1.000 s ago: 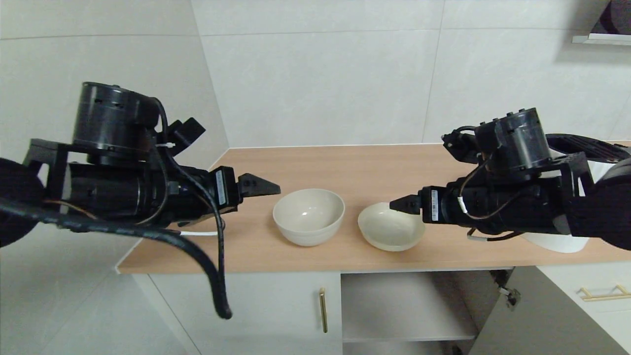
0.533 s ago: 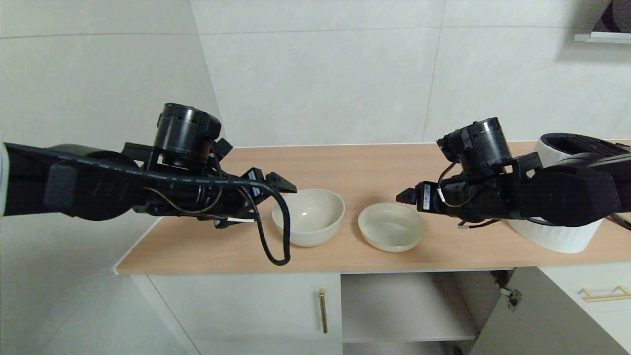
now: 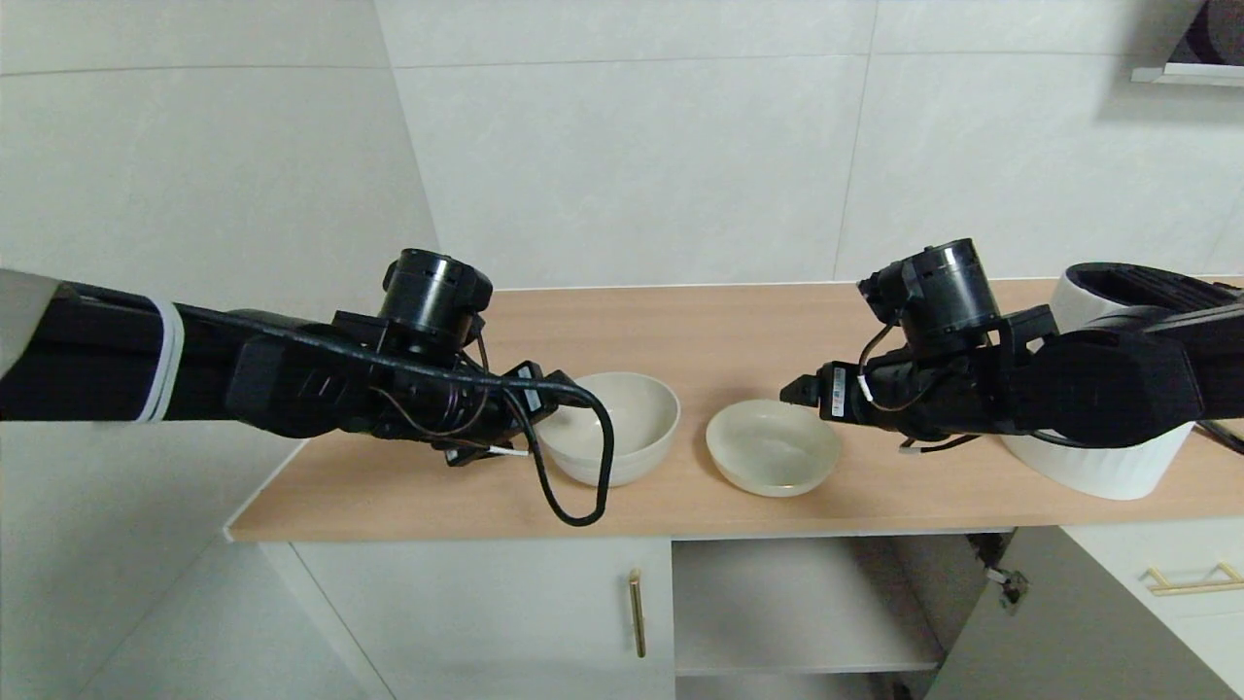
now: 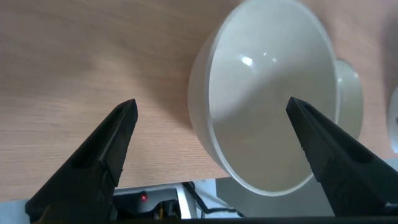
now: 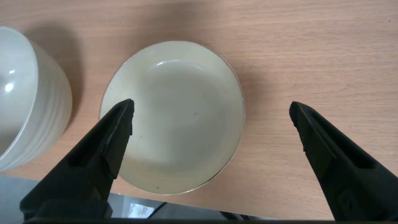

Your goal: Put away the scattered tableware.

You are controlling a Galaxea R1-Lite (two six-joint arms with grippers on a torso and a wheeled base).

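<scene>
Deep bowl (image 3: 610, 428) sits on the counter (image 3: 719, 331). Its left wall lies between the left gripper's (image 3: 566, 387) fingers (image 4: 99, 155), which are spread wide; can't tell if they touch. Shallow bowl (image 3: 773, 447) sits just right of the deep bowl, not touching it, under the right gripper (image 3: 792, 391). Those fingers (image 5: 93, 162) are also spread wide and hold nothing, one tip over the rim. White ribbed pot (image 3: 1108, 472), well right of the deep bowl, is half hidden by the right arm.

In the head view the right arm (image 3: 1098, 389) covers much of the white ribbed pot (image 3: 1108, 472) on the table (image 3: 739, 321). In the right wrist view the deep bowl (image 5: 25, 93) runs off the picture's edge. In the left wrist view it hides most of the shallow bowl (image 4: 349, 84)
</scene>
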